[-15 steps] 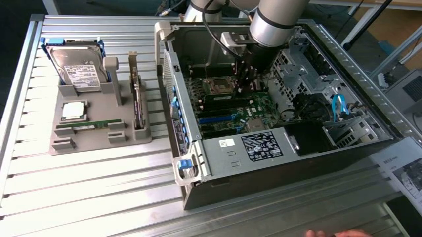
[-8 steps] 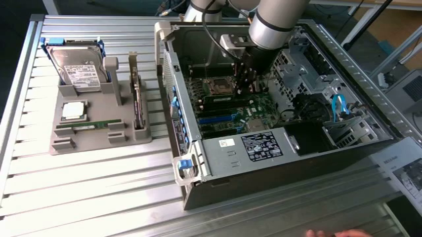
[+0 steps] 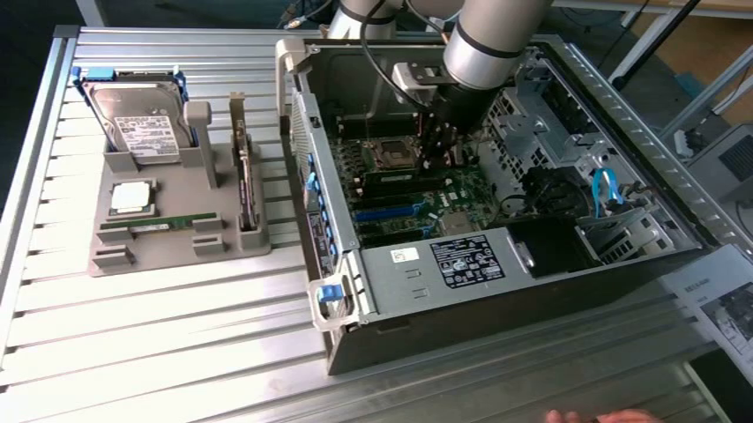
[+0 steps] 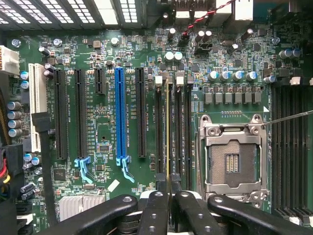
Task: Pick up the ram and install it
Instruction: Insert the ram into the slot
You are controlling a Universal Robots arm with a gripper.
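Fingers (image 4: 155, 215) of the gripper (image 4: 168, 193) are pinched together on a thin board that we see edge-on from the wrist camera, as a narrow yellowish line. We take this to be the ram (image 4: 167, 132). It runs lengthwise along the bank of black memory slots (image 4: 179, 132), between two of them and just beside the open, empty processor socket (image 4: 234, 159) on the green motherboard (image 4: 105, 122).

From the exterior camera we see the gripper (image 3: 453, 145) reaching down into the open computer case (image 3: 389, 291), close to the board. On the exterior view's left, well apart from the case, a grey tray (image 3: 176, 256) holds spare parts, and a green stick (image 3: 159, 225) stands on its long edge in it.

As we judge it, the pick-up is done, since the ram is in the grip and inside the case. The install is under way: the ram is lined up with a slot and low over it. We cannot tell whether its edge has entered the slot or been pressed home, nor whether the white latches at the slot's end have closed. The fingers have not let go.
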